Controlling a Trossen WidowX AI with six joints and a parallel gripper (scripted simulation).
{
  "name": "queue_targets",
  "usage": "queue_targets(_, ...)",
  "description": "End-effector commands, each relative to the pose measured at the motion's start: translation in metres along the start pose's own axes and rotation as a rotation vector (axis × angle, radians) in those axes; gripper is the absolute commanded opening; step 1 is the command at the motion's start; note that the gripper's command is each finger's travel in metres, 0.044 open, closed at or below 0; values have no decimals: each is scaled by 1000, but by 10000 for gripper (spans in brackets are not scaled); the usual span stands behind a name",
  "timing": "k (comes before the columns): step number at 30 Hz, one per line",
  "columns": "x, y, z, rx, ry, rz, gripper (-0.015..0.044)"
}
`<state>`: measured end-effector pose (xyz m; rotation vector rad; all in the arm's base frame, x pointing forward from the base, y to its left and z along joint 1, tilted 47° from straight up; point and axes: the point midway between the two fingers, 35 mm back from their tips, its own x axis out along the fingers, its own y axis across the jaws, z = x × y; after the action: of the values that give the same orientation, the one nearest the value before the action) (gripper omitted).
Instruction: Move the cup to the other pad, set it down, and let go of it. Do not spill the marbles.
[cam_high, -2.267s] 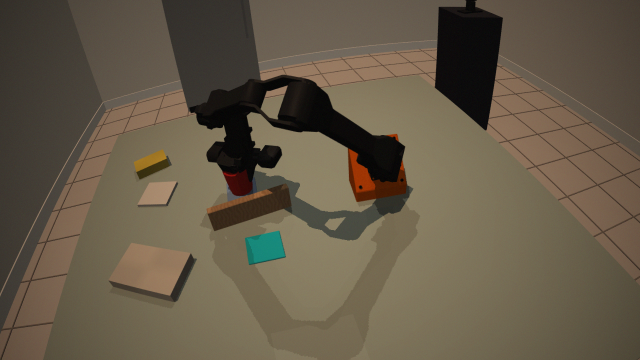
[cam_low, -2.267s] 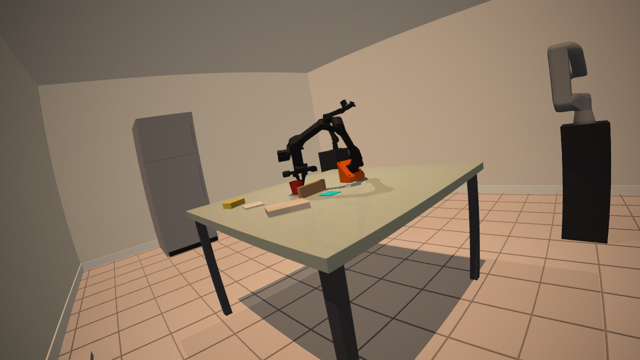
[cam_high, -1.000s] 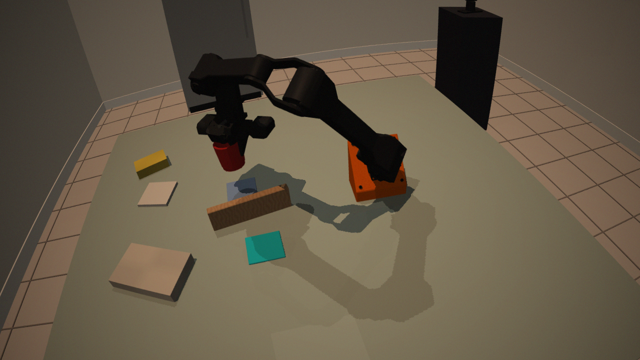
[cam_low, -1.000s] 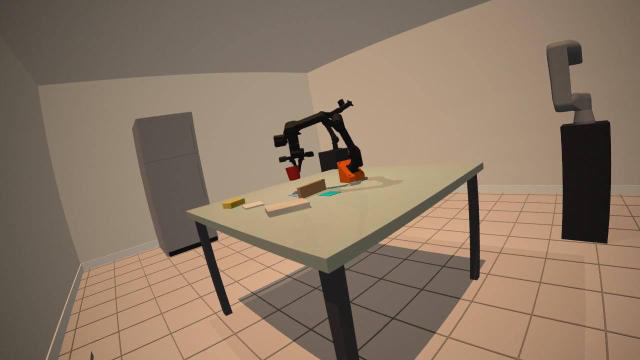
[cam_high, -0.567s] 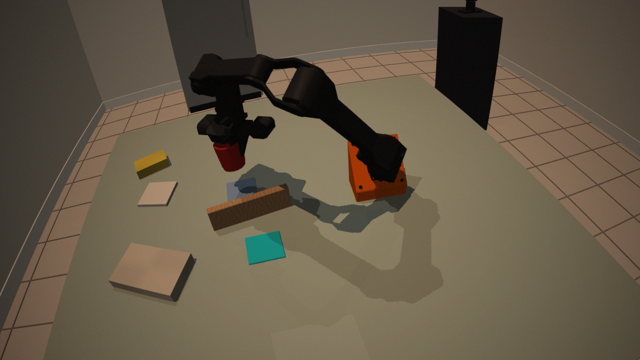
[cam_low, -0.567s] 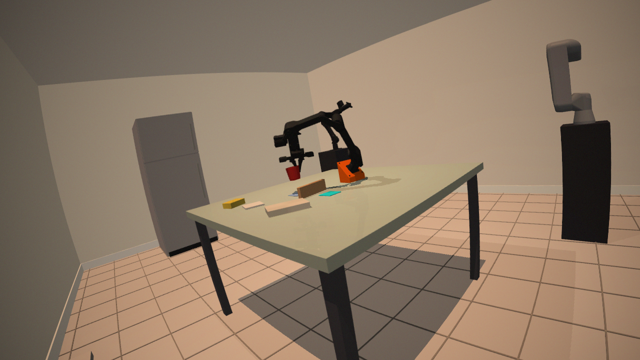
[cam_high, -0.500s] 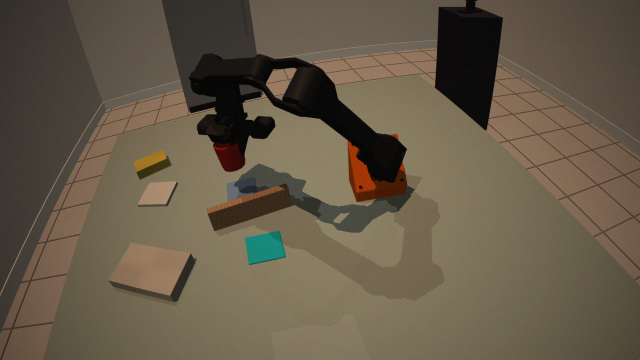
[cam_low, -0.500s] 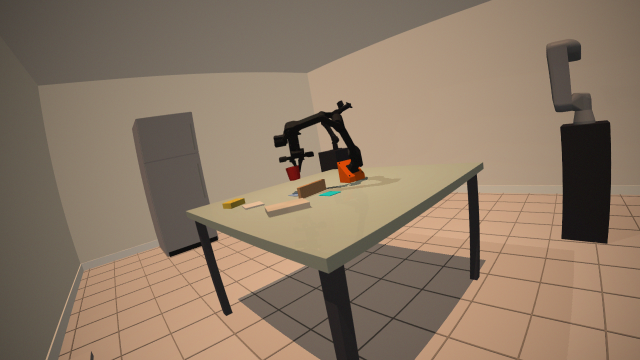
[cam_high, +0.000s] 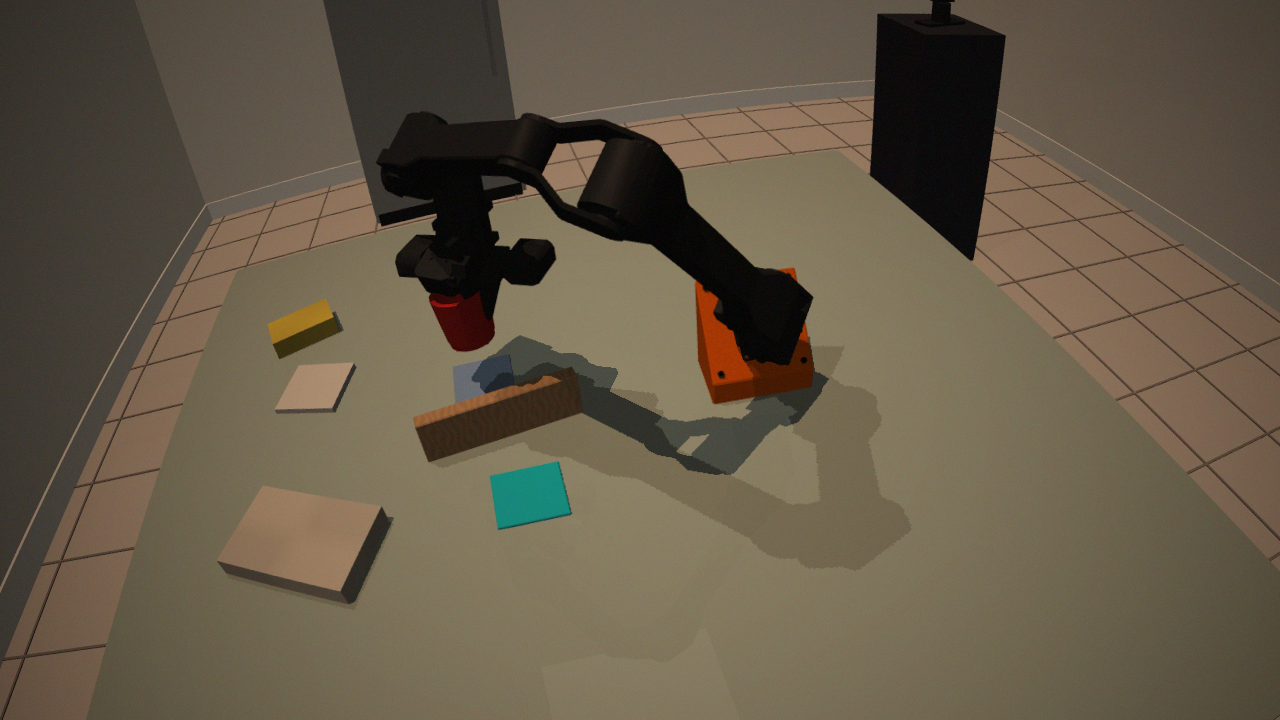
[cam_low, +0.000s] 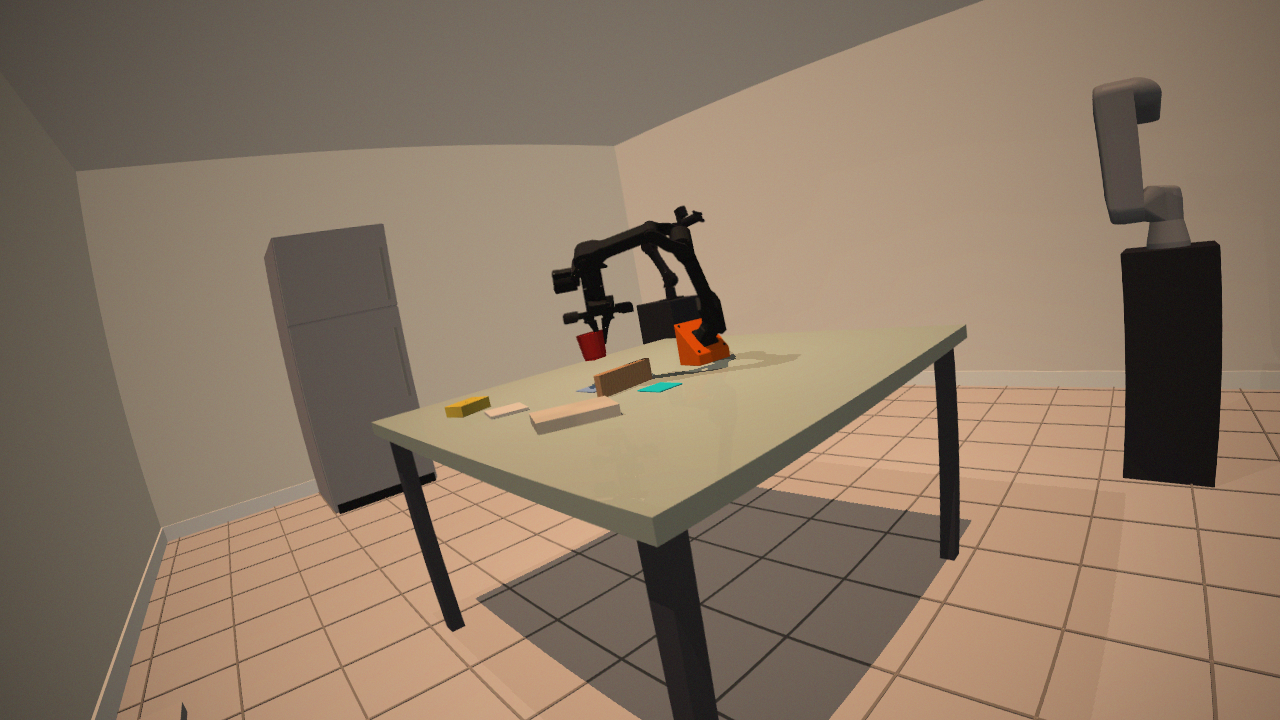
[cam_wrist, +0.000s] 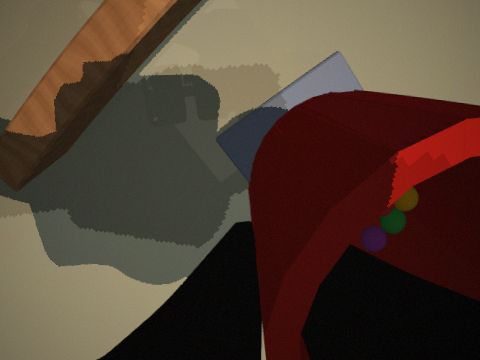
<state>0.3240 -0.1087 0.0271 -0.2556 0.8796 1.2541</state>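
My gripper is shut on the rim of a red cup and holds it upright in the air, well above the table. Three marbles, yellow, green and purple, lie inside the cup in the wrist view. A grey-blue pad lies on the table below and a little to the right of the cup. A teal pad lies on the near side of a wooden block.
The wooden block stands between the two pads. A yellow block, a small beige tile and a larger beige slab lie at the left. The arm's orange base stands at the right.
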Motion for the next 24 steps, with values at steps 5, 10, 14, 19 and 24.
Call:
queue_targets(5, -1, 11, 14, 2, -4, -2, 0)
queue_targets(10, -1, 18, 22, 2, -4, -1, 0)
queue_targets(14, -1, 23, 29, 2, -4, -1, 0)
queue_targets(19, -1, 30, 38, 2, -4, 0, 0)
queue_targets(24, -2, 37, 46, 2, -5, 0, 0)
